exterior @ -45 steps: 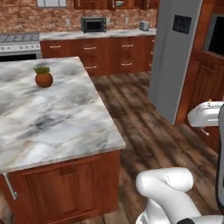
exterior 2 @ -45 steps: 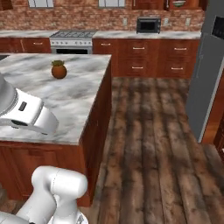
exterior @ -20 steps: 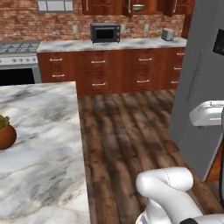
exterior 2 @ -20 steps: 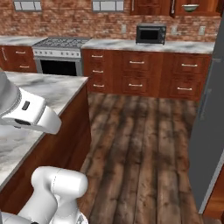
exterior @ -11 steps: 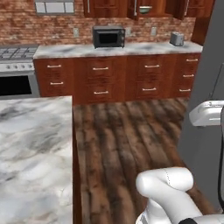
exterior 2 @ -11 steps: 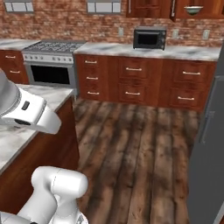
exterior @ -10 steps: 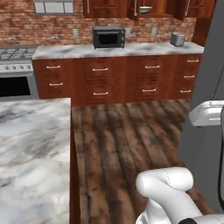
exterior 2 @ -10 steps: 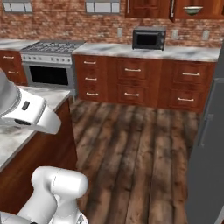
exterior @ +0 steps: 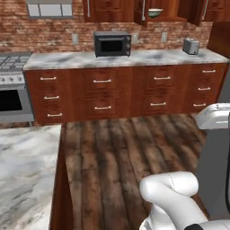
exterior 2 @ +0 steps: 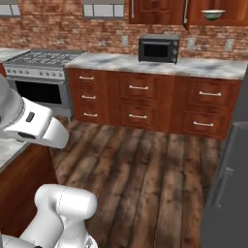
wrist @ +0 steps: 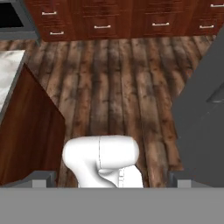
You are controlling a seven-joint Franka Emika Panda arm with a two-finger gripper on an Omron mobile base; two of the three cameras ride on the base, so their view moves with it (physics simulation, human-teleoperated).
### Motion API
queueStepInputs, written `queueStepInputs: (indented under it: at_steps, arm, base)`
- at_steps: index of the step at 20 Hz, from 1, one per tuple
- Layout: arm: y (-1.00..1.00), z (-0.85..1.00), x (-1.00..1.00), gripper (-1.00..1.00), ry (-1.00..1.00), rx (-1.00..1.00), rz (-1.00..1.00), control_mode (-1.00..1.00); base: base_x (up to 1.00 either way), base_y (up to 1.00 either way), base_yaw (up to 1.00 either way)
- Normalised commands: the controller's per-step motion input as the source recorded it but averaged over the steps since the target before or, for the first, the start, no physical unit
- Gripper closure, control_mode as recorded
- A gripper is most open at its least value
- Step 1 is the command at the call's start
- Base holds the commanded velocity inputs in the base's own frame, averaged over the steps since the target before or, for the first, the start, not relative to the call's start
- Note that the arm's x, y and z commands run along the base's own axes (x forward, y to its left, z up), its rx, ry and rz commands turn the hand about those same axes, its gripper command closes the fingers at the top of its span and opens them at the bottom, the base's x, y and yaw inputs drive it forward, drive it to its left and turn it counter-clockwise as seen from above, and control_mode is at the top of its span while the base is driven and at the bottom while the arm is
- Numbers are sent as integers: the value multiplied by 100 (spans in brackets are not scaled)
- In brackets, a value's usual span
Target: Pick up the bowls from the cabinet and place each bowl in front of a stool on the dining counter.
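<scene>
A pale bowl (exterior: 155, 12) with a dark green foot sits high up in the dark reddish cabinet (exterior: 168, 8) on the brick wall, above the far counter. The right base view has the same bowl (exterior 2: 213, 14) in the cabinet (exterior 2: 232, 17), beside a grey bar handle (exterior 2: 185, 12). A corner of the marble dining counter (exterior: 22, 175) lies at lower left, and its edge (wrist: 8, 74) appears in the hand view. My gripper (wrist: 111, 179) points down at the wood floor, its fingertips (wrist: 43, 178) wide apart, open and holding nothing, far from the bowl.
A black microwave (exterior: 112, 44) and a toaster (exterior: 191, 46) stand on the brick-backed counter (exterior: 134, 57). A stove (exterior 2: 41, 60) is at the left. The grey fridge (exterior 2: 227, 184) rises close on the right. Wood floor (exterior: 121, 148) lies between the island and the drawers.
The whole picture has shifted as the base moved: the island slid off to the left, and the far counter and wall cabinet came to the centre. The gripper stays open.
</scene>
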Motion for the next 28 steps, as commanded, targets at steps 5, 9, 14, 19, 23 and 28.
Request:
queueStepInputs:
  at_steps: [5, 9, 14, 19, 23, 28]
  arm:
    - [0, 0, 0, -100, 0, 0, 0, 100]
    - [0, 0, 0, -100, 0, 0, 0, 100]
    - [0, 0, 0, -100, 0, 0, 0, 100]
    - [0, 0, 0, -100, 0, 0, 0, 100]
    - [0, 0, 0, -100, 0, 0, 0, 100]
    - [0, 0, 0, -100, 0, 0, 0, 100]
  base:
    - [100, -22, 6]
    - [100, -17, 5]
    - [100, -21, 5]
    - [100, -20, 5]
    - [100, -13, 5]
    - [100, -15, 4]
